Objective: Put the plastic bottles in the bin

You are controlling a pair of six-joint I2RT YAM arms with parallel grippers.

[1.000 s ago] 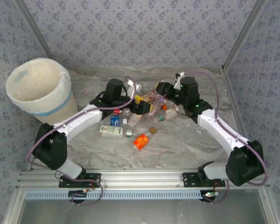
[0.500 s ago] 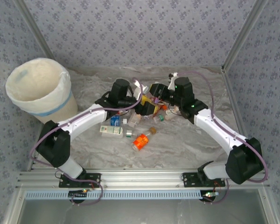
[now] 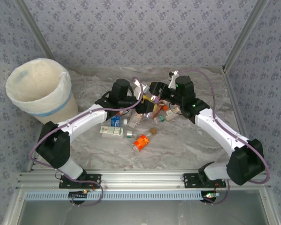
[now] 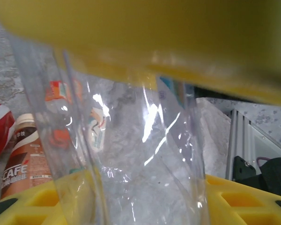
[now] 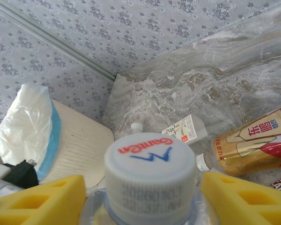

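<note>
The grey marbled table (image 3: 192, 140) spreads under both my claws. The tall cream-white bin with the pale blue band (image 3: 61, 108) stands well off to the left of my left claw (image 3: 144, 108). I judge it too far for my right claw (image 3: 155, 95), and that would be why the two meet nose to nose above the heap. Between them is a clear plastic bottle (image 4: 140, 154) — my left claw is clenched on its body, yellow foam pads (image 4: 178, 37) above and below. My right claw stands released, its fingers (image 5: 37, 201) flanking the bottle's white ribbed cap (image 5: 150, 164) with a gap on each side, so the weight looks to rest with the left. Other small bottles lie just below and nearside of the claws — an orange-labelled one (image 3: 141, 142) and a clear one with a white-and-green label (image 3: 111, 131) among them, waiting on the table.
</note>
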